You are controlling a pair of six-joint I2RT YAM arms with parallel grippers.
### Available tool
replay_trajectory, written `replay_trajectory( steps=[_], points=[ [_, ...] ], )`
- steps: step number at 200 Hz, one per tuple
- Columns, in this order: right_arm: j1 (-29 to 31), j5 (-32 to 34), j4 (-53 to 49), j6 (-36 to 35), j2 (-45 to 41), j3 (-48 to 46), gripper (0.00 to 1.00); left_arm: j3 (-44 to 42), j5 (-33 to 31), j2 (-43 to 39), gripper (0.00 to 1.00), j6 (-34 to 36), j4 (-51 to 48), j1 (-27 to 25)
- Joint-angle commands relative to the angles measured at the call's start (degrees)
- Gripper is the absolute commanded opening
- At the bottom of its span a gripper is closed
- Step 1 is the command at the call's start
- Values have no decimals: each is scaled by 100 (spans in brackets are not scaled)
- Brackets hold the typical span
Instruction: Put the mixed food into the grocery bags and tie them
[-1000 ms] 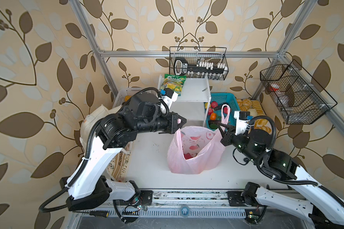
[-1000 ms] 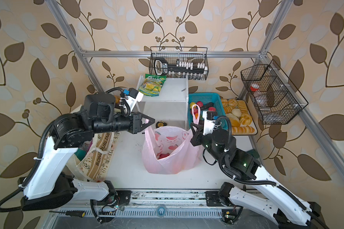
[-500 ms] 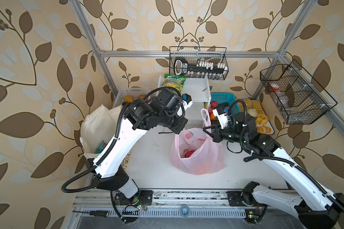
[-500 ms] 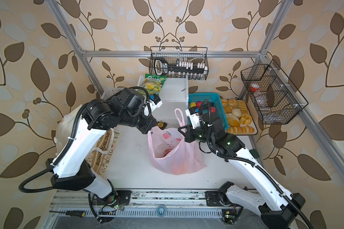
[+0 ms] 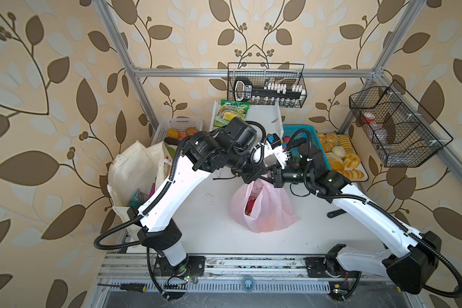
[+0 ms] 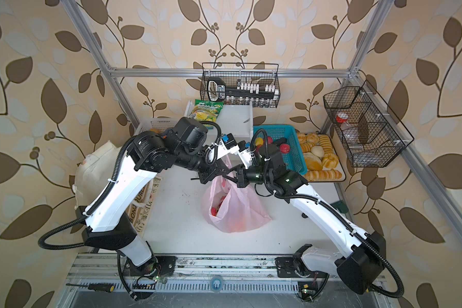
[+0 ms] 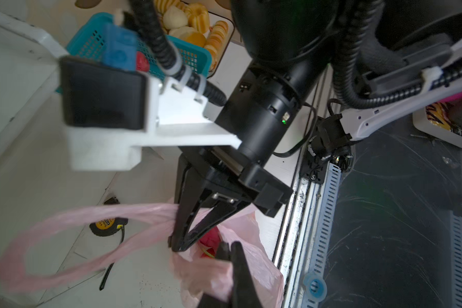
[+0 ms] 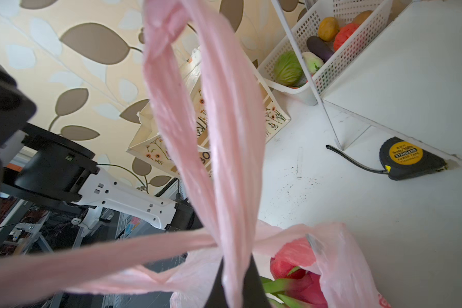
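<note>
A: Where does the pink bag sit?

B: On the bench, in the middle between the two arms; in both top views its top is drawn up to the two pincers, which meet nose to nose just above it.

A: And their grip?

B: The left pincer is clamped on the pink plastic beside the bag's mouth; whether that is a handle, I cannot tell; the right pincer is pinched tight on one loop handle, which rises out of its jaws; a second pink strap runs across that loop.

A: Anything inside?

B: A red toy fruit and a magenta dragon fruit show at the open mouth.

A: The other bag?

B: The canvas tote stands at the bench's left edge, well apart from the pink one; a teal packet shows in its mouth.

A: Anything else?

B: A tape measure lies on the bench; a blue basket behind the right arm holds a red fruit.
</note>
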Motion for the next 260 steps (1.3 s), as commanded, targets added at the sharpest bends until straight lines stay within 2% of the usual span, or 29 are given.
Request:
replay_trajectory(
  steps=[1,63,92,133,178,197,231,260],
  points=[
    [-18,-565,468,-198,-52,-23,3,287,527,82,0,492,-302,-76],
    [-112,-1237,572,-772,-313,-382,17,619,683,266,0,526,-386,-76],
    [-285,-1317,556,-869,-440,-506,30,612,635,256,0,517,-427,-76],
    [-437,-1932,554,-1232,-516,-619,50,715,601,350,0,578,-470,-76],
    [-656,-1829,328,-1383,-631,-747,65,779,599,441,0,548,-403,-76],
    [-703,-1459,316,-1622,-906,-888,68,779,409,472,0,407,-301,-76],
    [-647,569,396,-2333,-1656,-1340,74,779,400,503,0,306,-212,-76],
    [-589,1778,554,-3399,-2354,-1860,75,779,498,503,0,315,-231,-76]
  ],
)
